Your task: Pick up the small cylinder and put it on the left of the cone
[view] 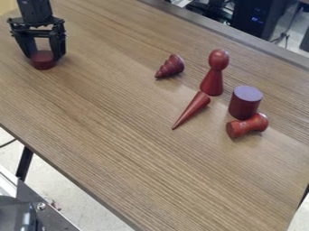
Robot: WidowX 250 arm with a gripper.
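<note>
Though small, cylinder [43,62] snug in the pincer [44,56].

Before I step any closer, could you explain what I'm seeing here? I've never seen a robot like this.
There is one picture, taken by a fixed camera looking down at a slant on the wooden table. The black machine at the upper left is the end of a robot arm; its hand, called a gripper, has two fingers. They stand on either side of a small dark red cylinder and appear to hold it; whether it is lifted, I can't tell.

Farther right are a ridged cone, an upright round-headed peg figure, a smooth slender cone lying down, a larger upright cylinder and a narrow-waisted spool shape on its side.
</note>
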